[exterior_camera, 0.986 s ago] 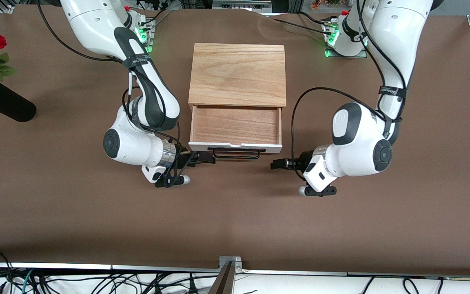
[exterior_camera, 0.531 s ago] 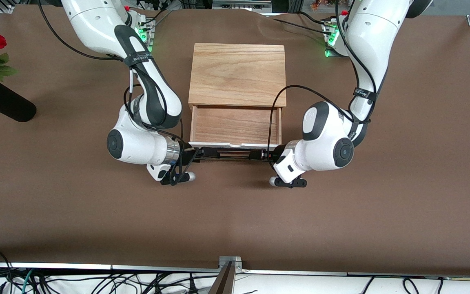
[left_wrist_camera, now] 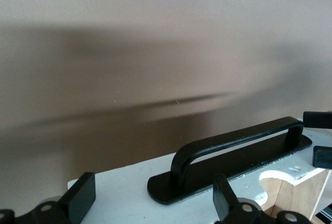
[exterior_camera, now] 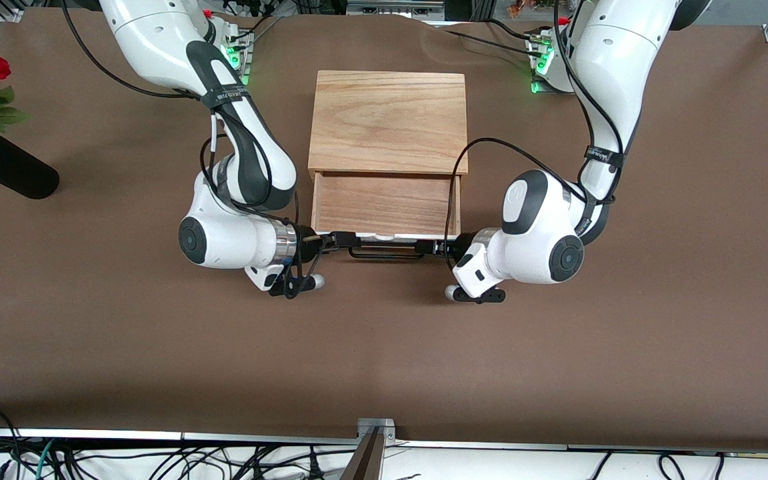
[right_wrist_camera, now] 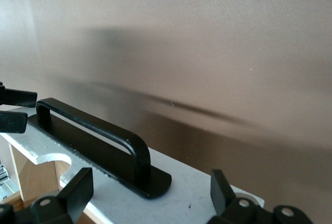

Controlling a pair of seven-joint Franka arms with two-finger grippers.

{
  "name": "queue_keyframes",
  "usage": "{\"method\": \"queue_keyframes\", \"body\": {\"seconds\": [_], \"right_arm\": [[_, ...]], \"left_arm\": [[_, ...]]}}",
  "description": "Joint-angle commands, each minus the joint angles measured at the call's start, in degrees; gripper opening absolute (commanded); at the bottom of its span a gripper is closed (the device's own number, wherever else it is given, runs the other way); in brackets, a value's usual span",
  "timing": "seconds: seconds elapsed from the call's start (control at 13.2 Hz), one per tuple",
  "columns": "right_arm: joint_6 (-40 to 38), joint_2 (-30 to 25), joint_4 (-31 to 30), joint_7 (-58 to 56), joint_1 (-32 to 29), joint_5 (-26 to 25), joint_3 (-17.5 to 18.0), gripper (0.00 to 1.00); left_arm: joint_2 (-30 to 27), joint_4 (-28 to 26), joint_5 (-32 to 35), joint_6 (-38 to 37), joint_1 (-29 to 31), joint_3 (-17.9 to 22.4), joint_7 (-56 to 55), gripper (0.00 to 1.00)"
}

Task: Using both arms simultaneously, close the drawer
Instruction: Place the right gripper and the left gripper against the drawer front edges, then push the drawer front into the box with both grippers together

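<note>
Now both grippers, left [exterior_camera: 432, 247] and right [exterior_camera: 336, 239], press the drawer [exterior_camera: 384, 203] front, jaws spread.

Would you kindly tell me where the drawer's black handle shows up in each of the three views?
Front view: the handle sits on the drawer's white front panel, between the two hands.
Left wrist view: the handle arches over the panel, past the left hand.
Right wrist view: the handle arches over the panel, past the right hand.
Shared landmark: the white front panel.
</note>
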Motion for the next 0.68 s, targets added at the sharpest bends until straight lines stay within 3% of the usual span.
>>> {"method": "queue_keyframes", "body": {"seconds": [0.0,0.61], "right_arm": [[-1.06,0.05,0.26,-0.53,-0.34,0.99,0.55,1.0],[-7.46,0.14,0.09,-0.45,-0.43,0.9,1.08,1.0]], "left_arm": [[-0.74,-0.4,-1.57,-4.03,0.05,0.07,0.5,1.0],[-0.66,-0.57,-0.78,-12.02,-0.03,0.16,0.58,1.0]]}}
